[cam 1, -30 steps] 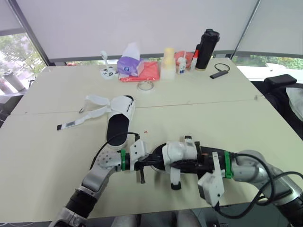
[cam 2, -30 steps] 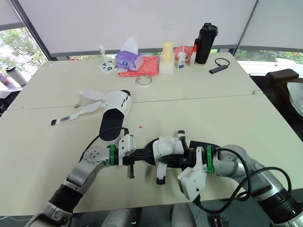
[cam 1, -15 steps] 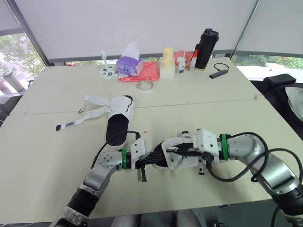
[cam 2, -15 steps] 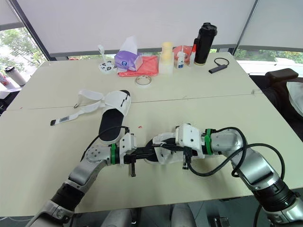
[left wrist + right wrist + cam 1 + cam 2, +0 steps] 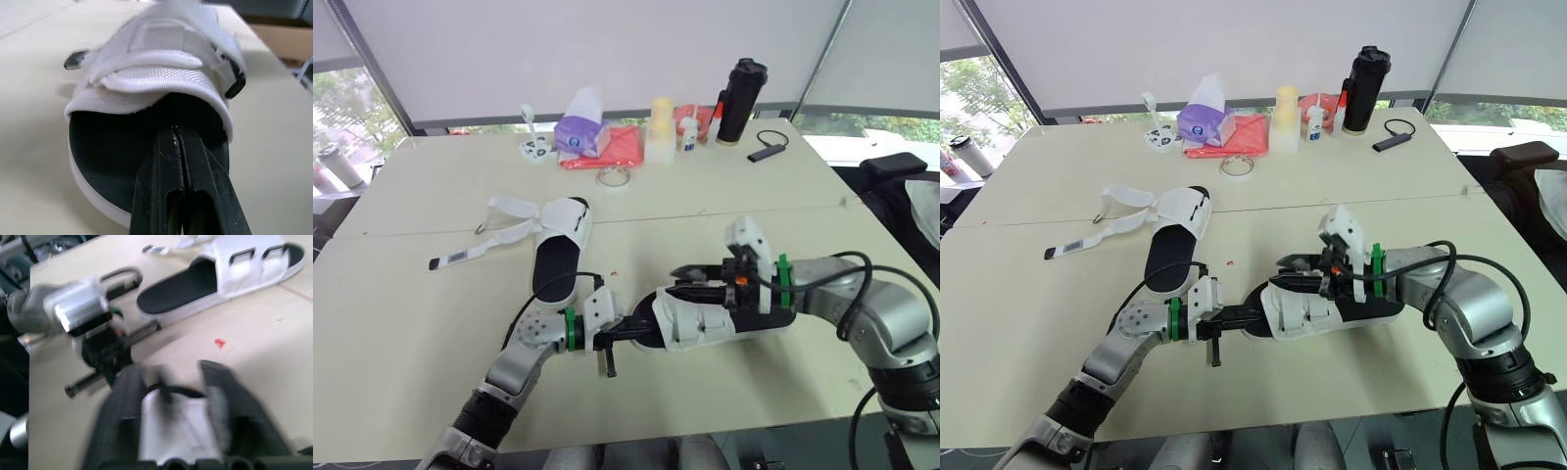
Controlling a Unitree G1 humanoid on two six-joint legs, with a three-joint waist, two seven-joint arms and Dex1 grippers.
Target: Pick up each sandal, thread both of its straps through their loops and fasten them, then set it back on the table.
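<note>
You are pinning the near sandal (image 5: 744, 318), lower centre of the frame, with the left gripper's shut fingers on the footbed at its toe opening, likely to steady the straps (image 5: 690, 328) under the right gripper (image 5: 690, 277), whose fingers are hanging spread above them. The other sandal (image 5: 558, 250) is lying unfastened, centre left on the pale table (image 5: 411, 323); clutter (image 5: 607, 137) is sitting along the top edge by the blinds (image 5: 558, 49).

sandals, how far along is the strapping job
Looks done: the near white sandal with black footbed lies on the table with both straps folded across its top, seemingly fastened. In hand: the left hand, shut, reaches into its toe opening, and the open right hand hovers over those straps. Left: the second white sandal farther back, its loose straps splayed out unthreaded.
</note>
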